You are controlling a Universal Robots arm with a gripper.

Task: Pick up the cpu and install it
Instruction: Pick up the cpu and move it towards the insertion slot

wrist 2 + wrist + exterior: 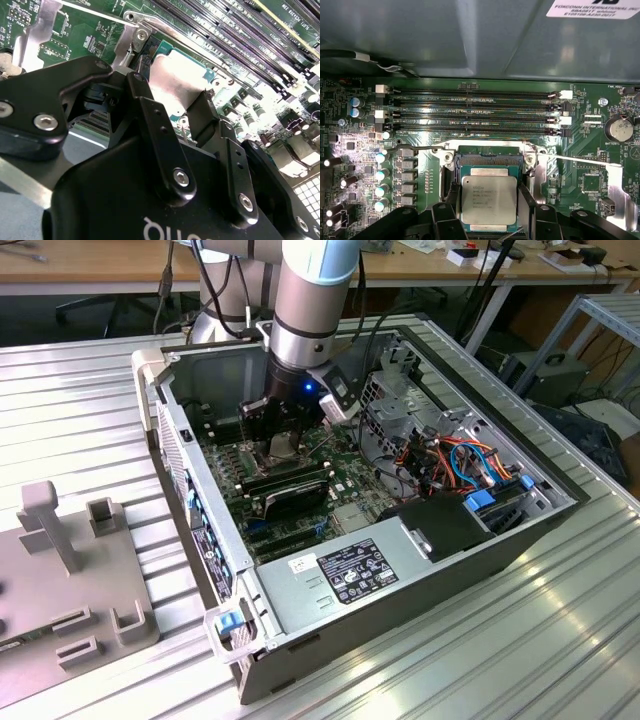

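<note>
Jaws clamped on two opposite edges of the cpu (489,200), just over the open socket (490,161)

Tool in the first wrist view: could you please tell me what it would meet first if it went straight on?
Probably the open socket, touched first by the cpu the tool grips; depth is unclear.

Printed white label (592,8) on grey metal housing (470,35).
</note>
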